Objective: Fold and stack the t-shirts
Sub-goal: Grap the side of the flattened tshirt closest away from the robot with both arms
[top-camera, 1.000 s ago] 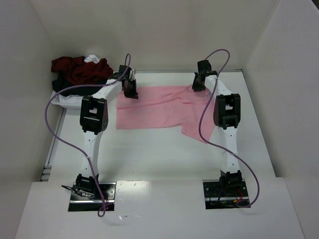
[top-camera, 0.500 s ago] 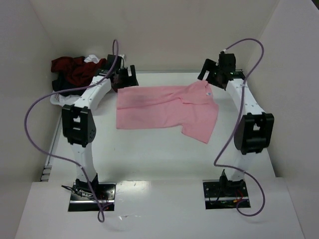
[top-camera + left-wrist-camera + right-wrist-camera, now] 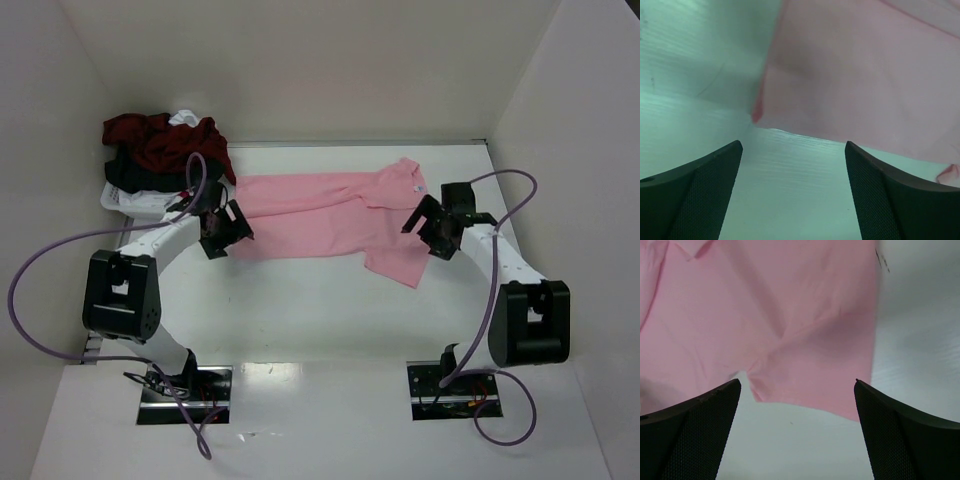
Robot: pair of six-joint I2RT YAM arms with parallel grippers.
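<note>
Light pink short-sleeved cloth t-shirt (image 3: 320,215) lies spread flat on the white table (image 3: 300,310), between the two grippers. Its long axis runs side to side across the table. The neck end points toward the right gripper and the hem end toward the left one. A small white neck label (image 3: 415,187) shows at the collar, on the far side of the right gripper. One sleeve (image 3: 400,262) slants toward the near edge, just inboard of that gripper. A long crease or fold runs along the body's far part.

Left gripper (image 3: 790,150): jaws spread wide, holding nothing. Both dark textured fingers (image 3: 695,195) frame bare table. The shirt's hem corner sits just ahead of the fingertips, nearer the left finger, and the cloth edge runs off to the right ahead of them. No cloth lies between the fingers. Cannot tell whether the tips touch the table.

Right gripper (image 3: 796,385): jaws spread wide, also holding nothing. The sleeve's hem edge lies ahead and between the fingers (image 3: 905,440), with the underarm notch toward the left finger. Bare table beyond the right finger.

Beyond and outboard of the left gripper, at the far left corner: a heap of dark red, black and white cloth shirts (image 3: 160,140) piled in a white plastic basket (image 3: 125,200), right beside the pink shirt's body.
</note>
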